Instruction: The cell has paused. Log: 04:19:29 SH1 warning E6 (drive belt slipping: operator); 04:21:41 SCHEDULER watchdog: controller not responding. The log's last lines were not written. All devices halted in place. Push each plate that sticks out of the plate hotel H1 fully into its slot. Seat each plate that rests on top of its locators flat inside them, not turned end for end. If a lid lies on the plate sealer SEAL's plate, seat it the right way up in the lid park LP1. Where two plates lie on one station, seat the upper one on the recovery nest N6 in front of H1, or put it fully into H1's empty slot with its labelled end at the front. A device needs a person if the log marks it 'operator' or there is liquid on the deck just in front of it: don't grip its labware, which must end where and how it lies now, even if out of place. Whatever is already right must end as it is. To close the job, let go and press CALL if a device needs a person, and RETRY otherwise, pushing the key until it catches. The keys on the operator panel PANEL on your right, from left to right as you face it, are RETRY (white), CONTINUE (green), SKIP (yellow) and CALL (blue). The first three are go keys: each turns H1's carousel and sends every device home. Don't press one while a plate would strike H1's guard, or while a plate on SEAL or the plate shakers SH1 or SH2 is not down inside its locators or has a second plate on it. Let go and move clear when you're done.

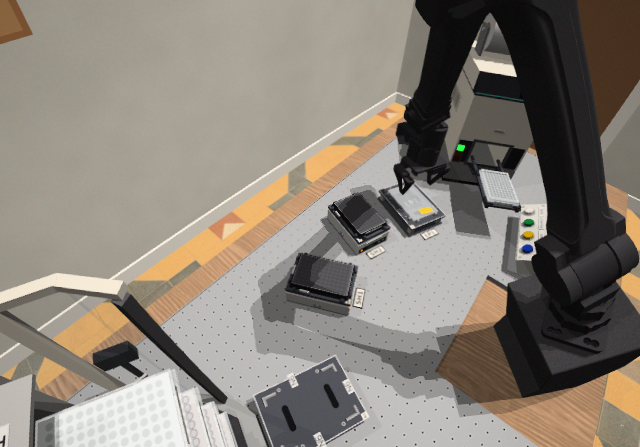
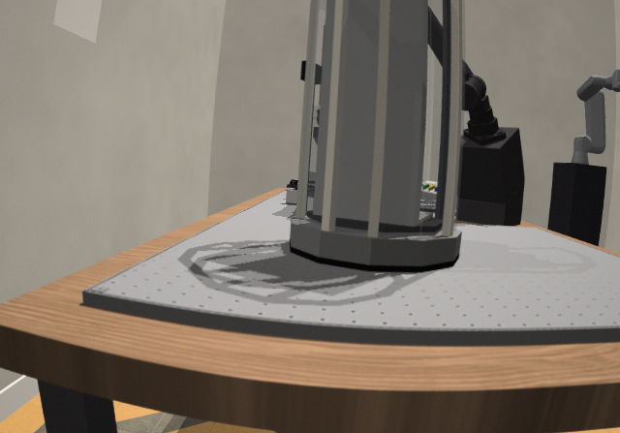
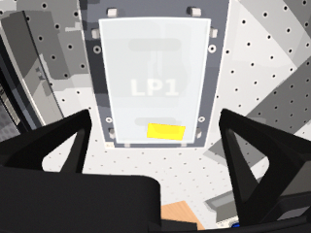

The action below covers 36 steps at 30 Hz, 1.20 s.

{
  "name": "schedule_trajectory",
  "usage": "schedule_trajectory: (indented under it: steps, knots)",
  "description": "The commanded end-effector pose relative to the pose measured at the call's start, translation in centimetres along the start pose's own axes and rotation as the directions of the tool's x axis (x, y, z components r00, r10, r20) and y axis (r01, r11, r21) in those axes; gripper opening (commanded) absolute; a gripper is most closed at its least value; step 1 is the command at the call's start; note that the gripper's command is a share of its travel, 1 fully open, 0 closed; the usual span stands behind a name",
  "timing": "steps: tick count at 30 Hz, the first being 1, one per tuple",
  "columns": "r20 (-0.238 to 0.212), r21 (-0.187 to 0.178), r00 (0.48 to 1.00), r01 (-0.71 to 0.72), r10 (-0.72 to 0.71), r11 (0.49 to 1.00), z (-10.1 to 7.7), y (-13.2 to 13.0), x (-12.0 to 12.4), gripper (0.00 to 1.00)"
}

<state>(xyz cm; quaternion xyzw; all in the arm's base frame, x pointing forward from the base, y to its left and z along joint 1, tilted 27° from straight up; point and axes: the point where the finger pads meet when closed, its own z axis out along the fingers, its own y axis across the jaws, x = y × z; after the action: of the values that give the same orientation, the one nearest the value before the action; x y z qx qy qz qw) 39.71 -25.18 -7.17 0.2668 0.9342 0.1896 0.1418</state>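
Observation:
My gripper (image 1: 421, 173) is open and empty, hovering a little above the far end of the lid park LP1 (image 1: 412, 208). A translucent lid (image 3: 155, 81) with a yellow label (image 3: 166, 131) lies flat inside LP1's locators; in the wrist view my fingers stand wide on either side of its near end, clear of it. The sealer SEAL (image 1: 491, 116) holds a white well plate (image 1: 497, 188) on its stage. SH2 (image 1: 359, 222) carries a dark plate that looks askew and raised. SH1 (image 1: 323, 279) carries a dark plate. The recovery nest N6 (image 1: 310, 406) is empty.
The operator panel PANEL (image 1: 527, 230) with its white, green, yellow and blue keys lies right of LP1, by the arm's base (image 1: 568, 328). The hotel H1 (image 2: 380, 118) stands at the near left; white plates (image 1: 118, 416) show at its slots. No liquid is visible.

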Motion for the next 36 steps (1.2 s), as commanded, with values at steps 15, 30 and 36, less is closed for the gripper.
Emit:
schedule_trajectory:
  steps: [15,30,36]
  knots:
    - [0.044,0.006,0.999,0.019,-0.019,1.0,-5.2,-0.3,-1.7,1.0]
    - [0.051,0.01,0.998,0.023,-0.023,1.0,-8.9,-0.3,-2.0,1.0]
    - [0.052,0.011,0.998,0.023,-0.024,1.0,-10.0,-0.3,-2.0,1.0]
